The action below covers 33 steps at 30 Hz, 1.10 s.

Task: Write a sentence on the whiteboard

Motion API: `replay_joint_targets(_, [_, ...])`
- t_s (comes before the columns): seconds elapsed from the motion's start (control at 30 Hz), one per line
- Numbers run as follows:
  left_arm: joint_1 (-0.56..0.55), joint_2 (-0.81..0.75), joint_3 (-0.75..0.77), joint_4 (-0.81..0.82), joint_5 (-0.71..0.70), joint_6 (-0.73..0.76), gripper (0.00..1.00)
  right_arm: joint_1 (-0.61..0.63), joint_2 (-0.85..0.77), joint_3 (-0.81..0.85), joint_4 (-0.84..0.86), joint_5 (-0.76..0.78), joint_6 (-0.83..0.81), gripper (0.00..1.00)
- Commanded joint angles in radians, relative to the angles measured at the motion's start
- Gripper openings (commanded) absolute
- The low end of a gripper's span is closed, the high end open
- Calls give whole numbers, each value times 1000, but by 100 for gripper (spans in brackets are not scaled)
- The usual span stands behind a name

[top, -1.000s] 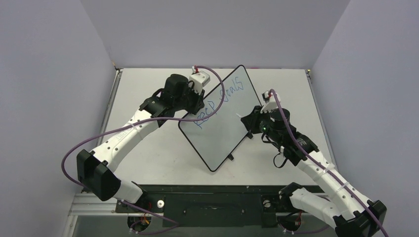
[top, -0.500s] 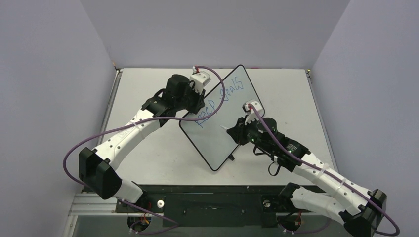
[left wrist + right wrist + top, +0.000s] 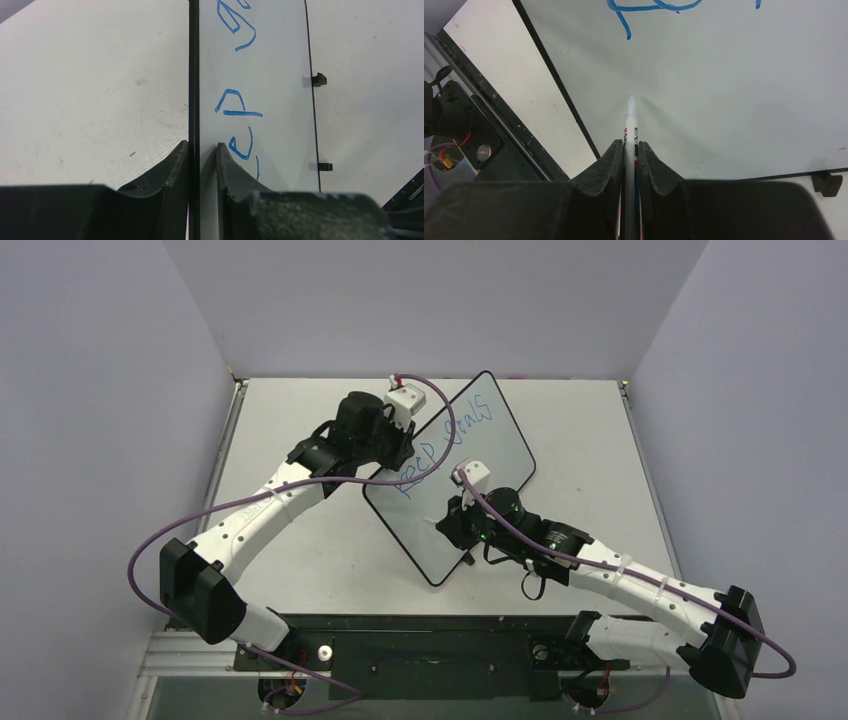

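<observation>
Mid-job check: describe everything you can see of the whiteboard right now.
The whiteboard is a glossy white rectangle with rounded corners and a thin black rim, set diagonally over the table. Two black clip feet sit on one long edge. Blue lettering runs along the opposite edge, which the left tool pinches. The right tool aims a marker at the blank area; contact is unclear.

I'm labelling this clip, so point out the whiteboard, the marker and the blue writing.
whiteboard (image 3: 410, 520), top view, bare white face.
marker (image 3: 630, 125), right wrist view, white barrel near tip.
blue writing (image 3: 242, 113), left wrist view, a horizontal stroke.
</observation>
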Motion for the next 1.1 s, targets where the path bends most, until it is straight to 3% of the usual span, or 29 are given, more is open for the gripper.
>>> replay_joint_targets(0.0, [-35, 11, -41, -106, 18, 53, 0, 15, 29, 41, 65, 15, -19, 0])
replay_joint_targets(1.07, [-44, 0, -51, -107, 49, 51, 0, 22, 116, 56, 54, 168, -4, 0])
